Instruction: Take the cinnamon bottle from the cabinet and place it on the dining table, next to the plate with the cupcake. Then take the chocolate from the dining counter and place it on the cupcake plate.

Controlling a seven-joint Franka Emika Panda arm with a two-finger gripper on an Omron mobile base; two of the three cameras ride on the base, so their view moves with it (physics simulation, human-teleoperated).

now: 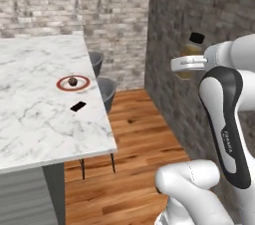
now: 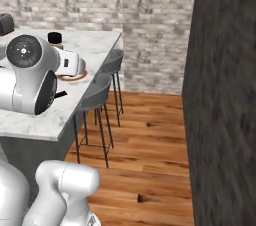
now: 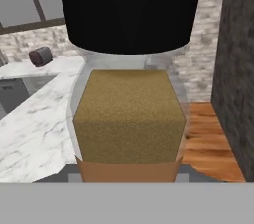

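My gripper is shut on the cinnamon bottle and holds it in the air to the right of the dining table, beside the dark stone wall. In the hand view the cinnamon bottle looms close, amber-brown with a black cap. On the marble top lies the plate with the cupcake on it. The chocolate lies flat just in front of the plate. In the right base view the bottle's black cap peeks above my arm, with the plate partly hidden behind it.
Two grey stools stand along the table's right edge. A dark stone wall rises close on the right. A dark red toaster sits on a far counter. Wooden floor lies open between table and wall.
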